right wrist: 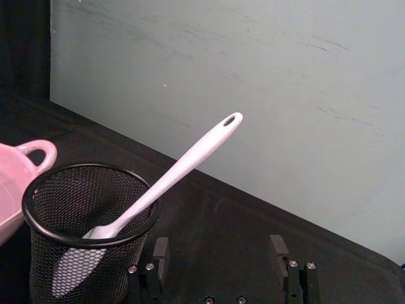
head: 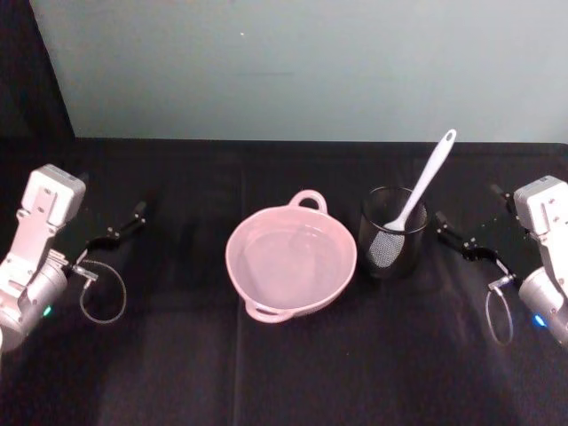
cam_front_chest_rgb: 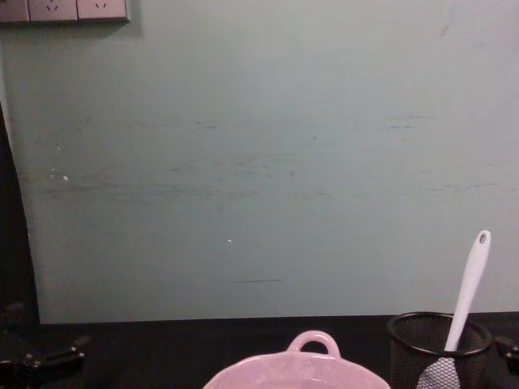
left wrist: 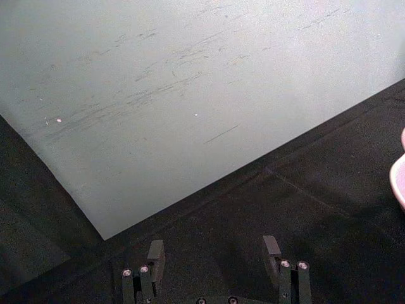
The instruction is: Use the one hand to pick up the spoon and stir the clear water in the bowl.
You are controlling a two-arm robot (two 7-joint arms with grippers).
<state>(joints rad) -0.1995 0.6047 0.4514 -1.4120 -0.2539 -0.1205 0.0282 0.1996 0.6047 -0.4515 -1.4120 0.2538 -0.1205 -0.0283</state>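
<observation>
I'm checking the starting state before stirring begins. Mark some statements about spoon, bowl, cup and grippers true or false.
1. The spoon stands scoop-down in the mesh cup. True.
2. The right gripper grips the spoon. False: its fingers are open, short of the cup.
3. The bowl holds clear water. True.
4. The mesh cup sits to the bowl's left. False: it sits to its right.
5. The left gripper is open. True.

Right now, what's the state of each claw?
Left claw: open, holding nothing.
Right claw: open, holding nothing.
</observation>
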